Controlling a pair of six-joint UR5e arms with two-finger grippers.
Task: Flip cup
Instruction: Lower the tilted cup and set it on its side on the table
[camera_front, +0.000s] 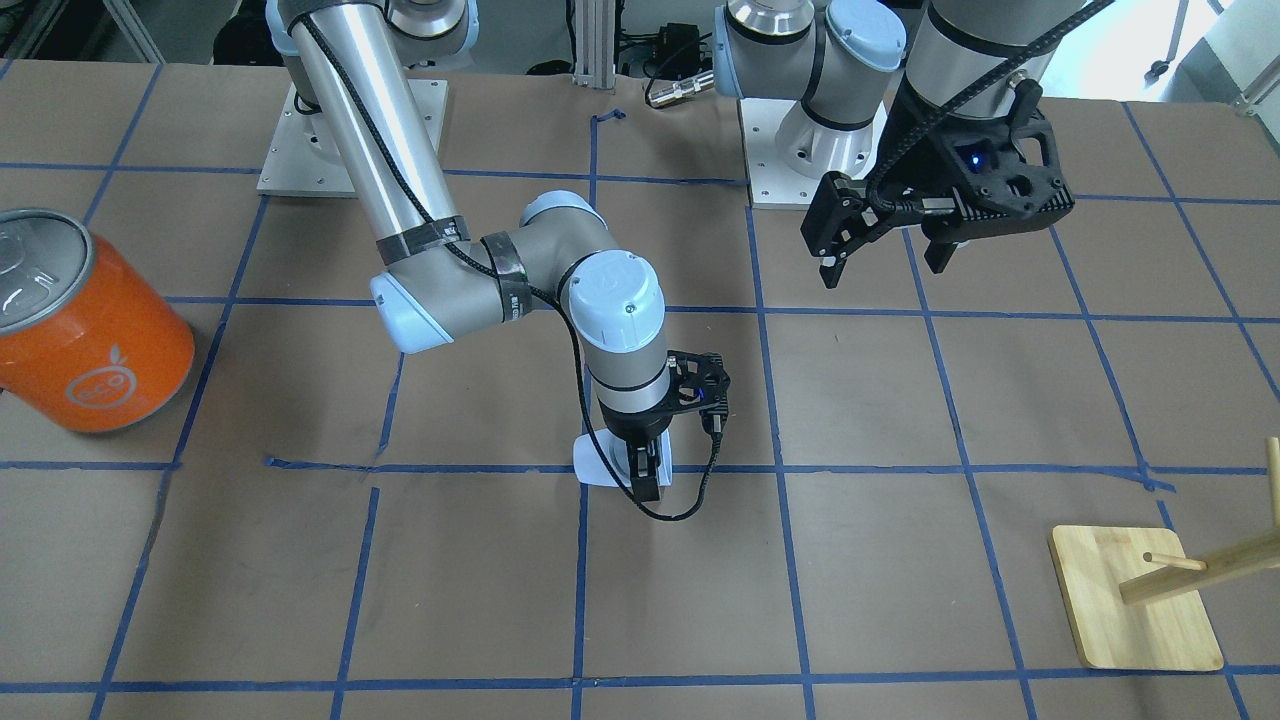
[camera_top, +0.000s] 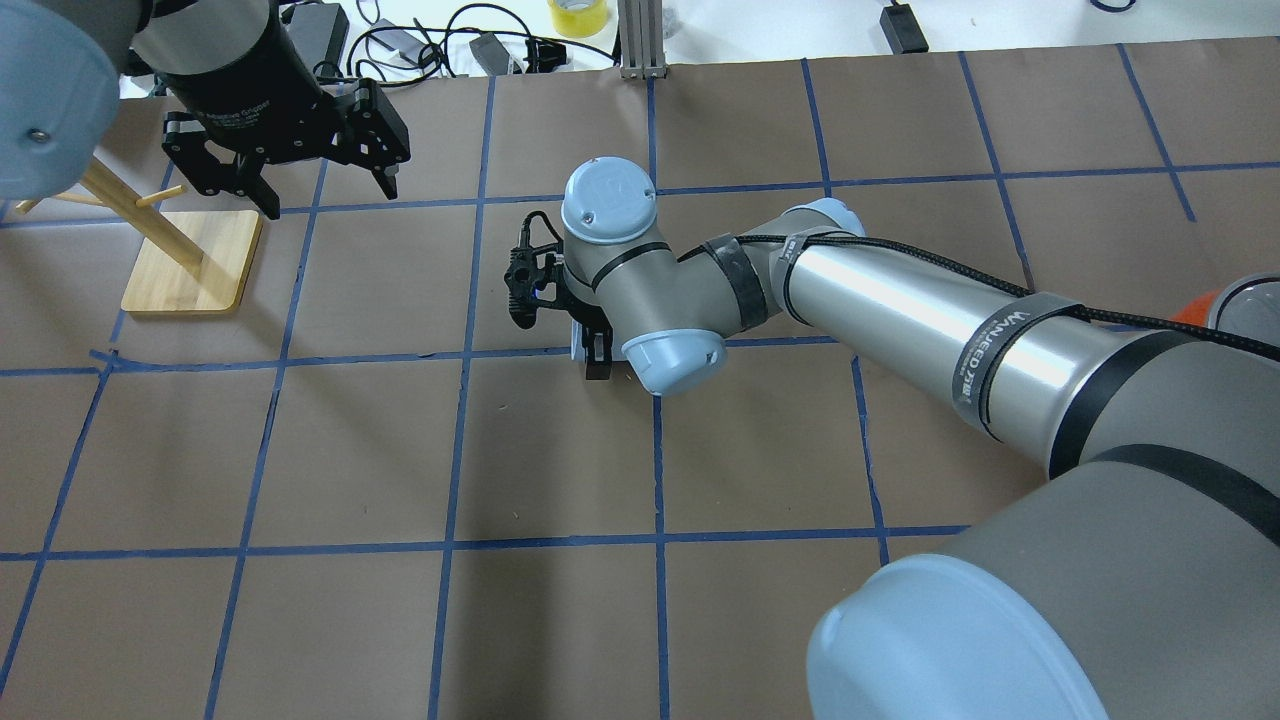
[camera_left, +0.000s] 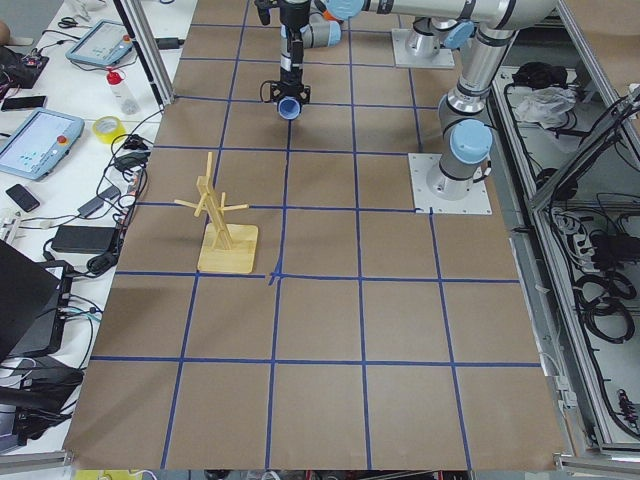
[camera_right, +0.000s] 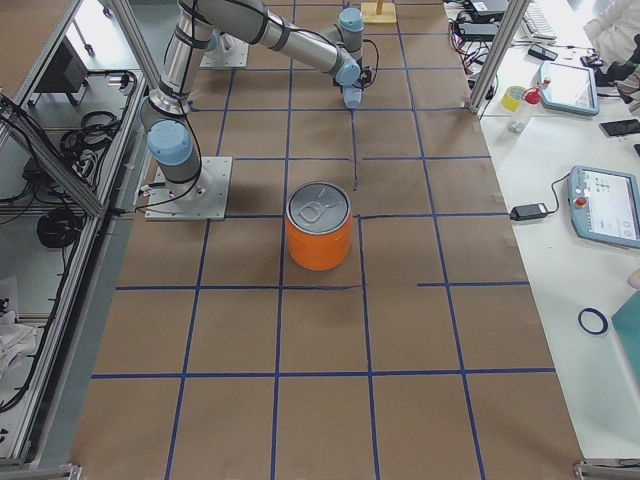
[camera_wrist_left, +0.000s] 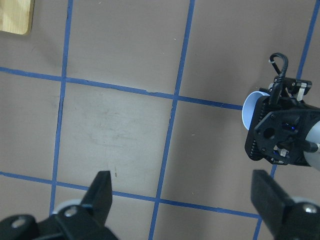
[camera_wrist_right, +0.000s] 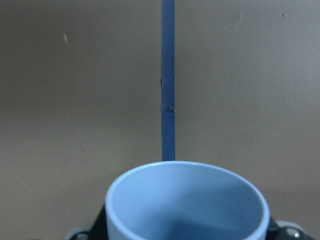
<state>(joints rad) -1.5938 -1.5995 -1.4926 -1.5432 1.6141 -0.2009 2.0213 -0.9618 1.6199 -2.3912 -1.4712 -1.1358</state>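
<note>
The pale blue cup (camera_front: 598, 466) is held low over the table's middle, between the fingers of my right gripper (camera_front: 648, 478), which is shut on it. The cup is tilted on its side. Its open mouth (camera_wrist_right: 185, 200) fills the bottom of the right wrist view. It also shows in the overhead view (camera_top: 578, 336) and the left wrist view (camera_wrist_left: 250, 110). I cannot tell whether it touches the paper. My left gripper (camera_front: 880, 255) hangs open and empty, high above the table and well apart from the cup. Its fingers (camera_wrist_left: 102, 192) are spread wide.
A big orange can (camera_front: 90, 330) with a silver lid stands on my right side of the table. A wooden peg stand (camera_front: 1135, 610) on a square base stands on my left side, near the left gripper (camera_top: 320, 190). Blue tape lines cross the brown paper.
</note>
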